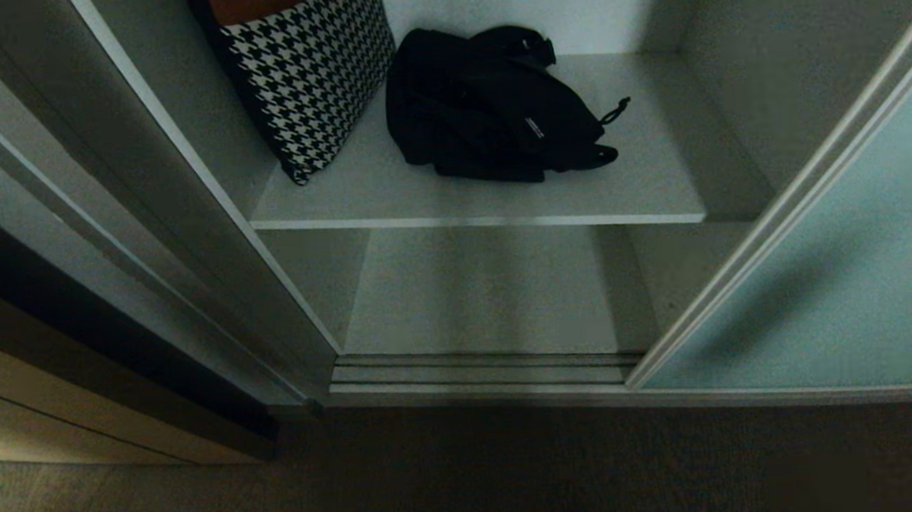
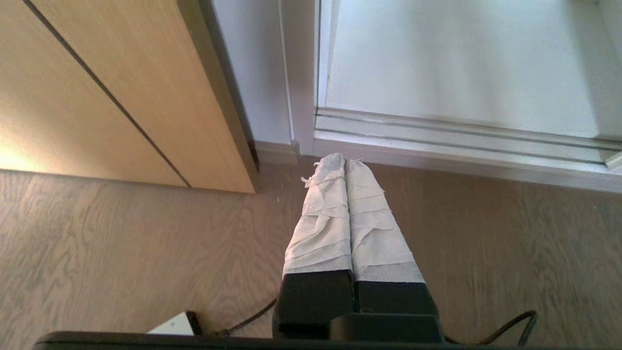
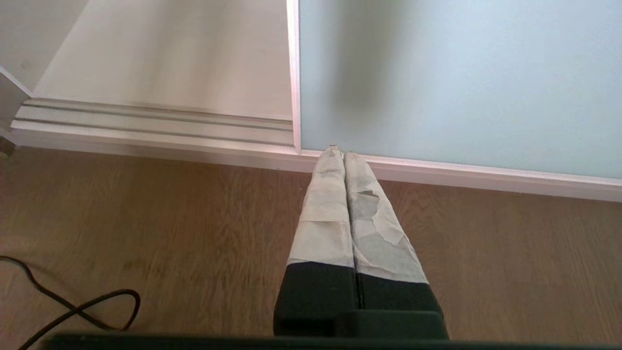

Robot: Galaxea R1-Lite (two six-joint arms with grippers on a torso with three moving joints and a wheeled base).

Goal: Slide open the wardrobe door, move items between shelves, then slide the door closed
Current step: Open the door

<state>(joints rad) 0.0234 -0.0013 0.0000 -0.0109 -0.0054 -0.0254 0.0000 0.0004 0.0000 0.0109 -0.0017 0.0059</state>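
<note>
The sliding wardrobe door [image 1: 839,267], frosted pale blue-green glass in a slim light frame, stands slid to the right, leaving the compartment open; it also fills the upper right of the right wrist view [image 3: 457,82]. On the upper shelf [image 1: 500,199] a floppy black bag [image 1: 487,106] lies in the middle, and a houndstooth bag [image 1: 306,69] with an orange top leans at the left. The lower shelf [image 1: 474,294] is bare. My left gripper [image 2: 345,158] hangs shut over the floor before the wardrobe's left post. My right gripper [image 3: 344,153] hangs shut before the door's bottom rail. Neither holds anything.
A ribbed silver floor track [image 1: 477,368] runs along the wardrobe's threshold. A beige wooden panel [image 2: 112,87] stands left of the wardrobe. Black cable [image 3: 82,306] loops on the wooden floor [image 2: 121,253]. A small white object [image 2: 172,324] lies by the left gripper's base.
</note>
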